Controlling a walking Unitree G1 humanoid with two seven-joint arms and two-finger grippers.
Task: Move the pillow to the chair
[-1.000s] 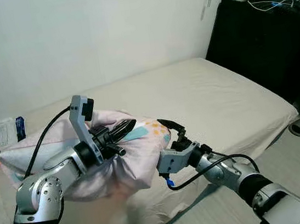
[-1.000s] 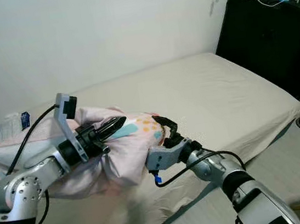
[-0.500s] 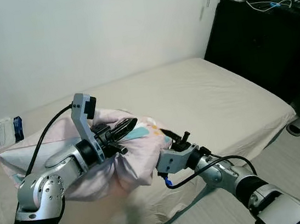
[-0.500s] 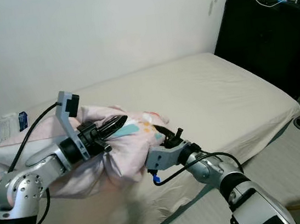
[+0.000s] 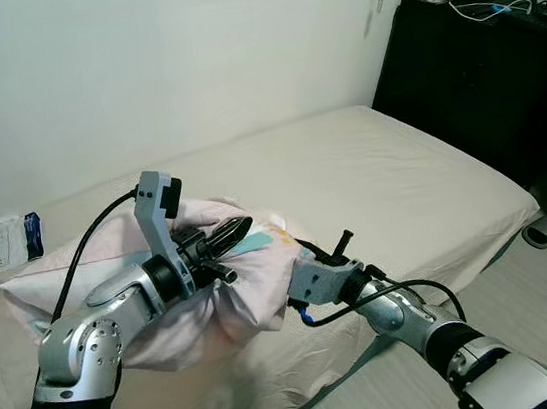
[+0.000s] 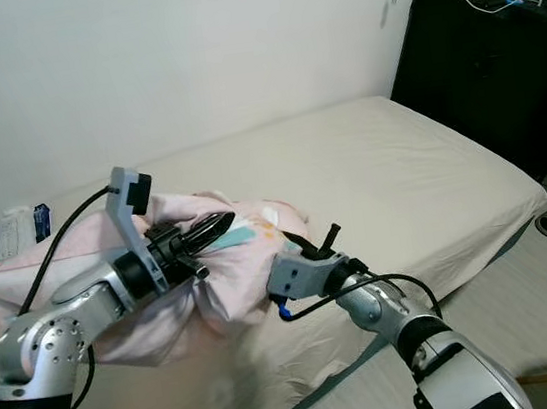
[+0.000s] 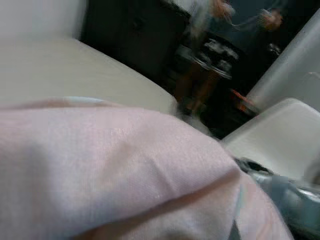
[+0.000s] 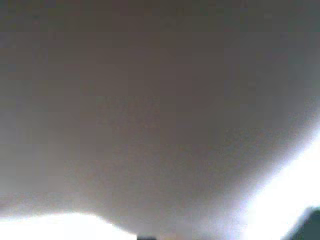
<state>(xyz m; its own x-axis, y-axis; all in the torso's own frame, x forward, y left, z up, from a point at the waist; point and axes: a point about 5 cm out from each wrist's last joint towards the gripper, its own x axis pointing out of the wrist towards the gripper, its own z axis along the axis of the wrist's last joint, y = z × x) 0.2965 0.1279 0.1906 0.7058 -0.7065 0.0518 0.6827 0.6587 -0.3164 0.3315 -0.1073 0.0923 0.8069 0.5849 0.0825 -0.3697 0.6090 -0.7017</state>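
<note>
Pillow (image 5: 215, 293): bunched, held up above the bed (image 5: 380, 170).
Left claw (image 5: 240, 232): pinching its top fabric.
Right claw (image 6: 297, 245): at the pillow's right end, fingers probably spread; cannot tell.
Progress: grasped; carry to the chair remains.

Soft pale-pink cloth pillow (image 5: 216, 303), matt and creased, with small coloured prints. Smooth matt cream fabric sheet over the bed (image 5: 391, 179); brushed silver metal on both arms, with matt black plastic on the left gripper (image 5: 229, 237) and right gripper (image 5: 312, 255). Matt black cabinet (image 5: 479, 77) and plain matt white wall (image 5: 183, 55).
</note>
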